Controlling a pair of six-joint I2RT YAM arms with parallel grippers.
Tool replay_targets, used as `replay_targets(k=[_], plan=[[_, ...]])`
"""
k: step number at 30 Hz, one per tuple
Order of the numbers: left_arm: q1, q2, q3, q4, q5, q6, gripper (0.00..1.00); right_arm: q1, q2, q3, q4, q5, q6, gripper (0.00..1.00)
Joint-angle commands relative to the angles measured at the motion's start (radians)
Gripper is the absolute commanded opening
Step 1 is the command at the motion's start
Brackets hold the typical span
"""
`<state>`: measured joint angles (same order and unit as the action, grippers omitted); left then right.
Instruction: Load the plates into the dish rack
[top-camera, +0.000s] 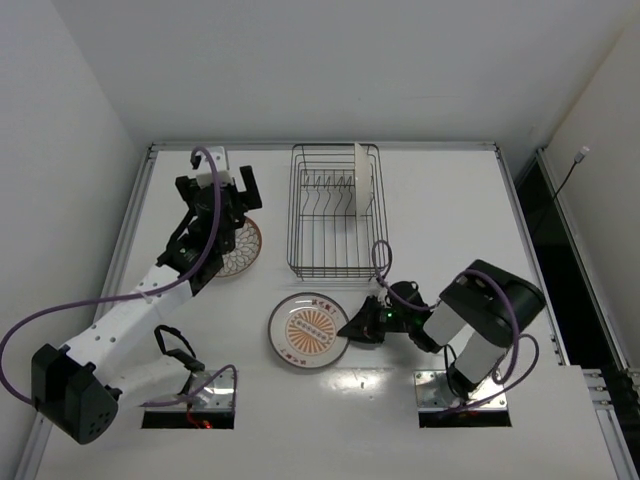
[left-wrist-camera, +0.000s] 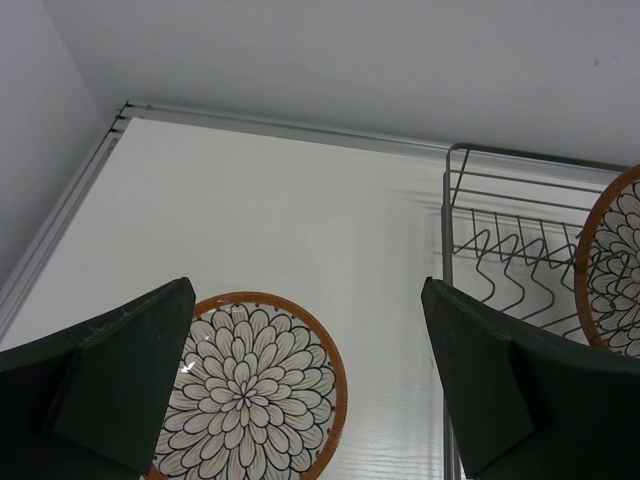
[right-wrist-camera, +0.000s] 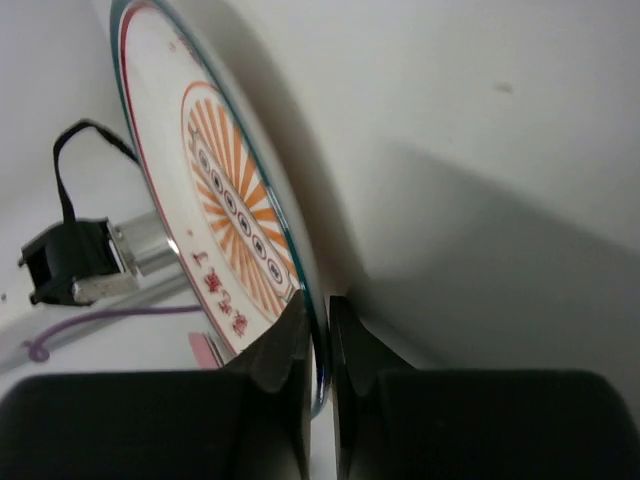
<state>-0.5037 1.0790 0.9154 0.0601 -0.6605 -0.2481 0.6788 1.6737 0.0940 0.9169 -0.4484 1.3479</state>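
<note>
White table (top-camera: 450, 230) fills the overhead view, walled in pale on three sides. The left claw (top-camera: 228, 215) hangs over an orange-rimmed petal plate (top-camera: 243, 247) that lies flat, partly hidden beneath it. The dish rack (top-camera: 335, 210) stands near the claw's right side, with a second plate, the racked plate (top-camera: 363, 180), upright on edge at the rack's far side from that claw. The right claw (top-camera: 358, 325) reaches leftward, its tips at the right rim of the sunburst plate (top-camera: 308, 331), which sits just in front of the rack; the rack is beyond this claw and a little to its left.

From the left wrist, the left claw (left-wrist-camera: 305, 330) is spread wide and has hold of nothing. The petal plate (left-wrist-camera: 250, 385) lies below and between the fingers (left-wrist-camera: 110, 390), nearer the left one and apart from both. The dish rack (left-wrist-camera: 500, 230) is ahead of the right finger, and the racked plate (left-wrist-camera: 615, 265) shows at its right edge.

From the right wrist, the right claw (right-wrist-camera: 318, 330) is nearly closed, its fingers (right-wrist-camera: 285, 350) pinching the dark rim of the sunburst plate (right-wrist-camera: 220, 200), one above and one under. The plate stretches away from the tips; whether it is off the table cannot be told.
</note>
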Motion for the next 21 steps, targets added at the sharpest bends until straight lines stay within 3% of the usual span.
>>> replay_targets(k=[1, 6, 9, 13, 15, 16, 18, 19, 21], plan=[[-0.006, -0.034, -0.021, 0.047, -0.027, -0.011, 0.96, 0.033, 0.148, -0.06, 0.038, 0.025, -0.009, 0.0], [-0.006, -0.034, -0.021, 0.047, -0.027, -0.011, 0.96, 0.067, 0.316, -0.105, 0.354, 0.014, 0.063, 0.0], [-0.006, -0.034, -0.021, 0.047, -0.027, -0.011, 0.96, 0.103, 0.325, -0.146, 0.466, 0.027, 0.095, 0.0], [-0.006, -0.054, -0.03, 0.047, -0.027, -0.011, 0.99, 0.142, 0.174, -0.171, 0.4, 0.08, 0.086, 0.0], [-0.006, -0.054, -0.03, 0.047, -0.037, -0.011, 0.99, 0.154, 0.057, -0.157, 0.201, 0.102, 0.065, 0.0], [-0.006, -0.054, -0.03, 0.047, -0.037, -0.011, 0.99, 0.166, -0.095, -0.14, 0.1, 0.115, 0.047, 0.0], [-0.006, -0.064, -0.03, 0.047, -0.037, -0.011, 0.99, 0.189, -0.283, -0.027, -0.369, 0.187, -0.053, 0.0], [-0.006, -0.064, -0.03, 0.047, -0.037, -0.011, 0.99, 0.203, -0.478, 0.095, -0.747, 0.305, -0.131, 0.0], [-0.006, -0.064, -0.03, 0.056, -0.037, -0.011, 1.0, 0.228, -0.635, 0.211, -1.034, 0.428, -0.179, 0.0]])
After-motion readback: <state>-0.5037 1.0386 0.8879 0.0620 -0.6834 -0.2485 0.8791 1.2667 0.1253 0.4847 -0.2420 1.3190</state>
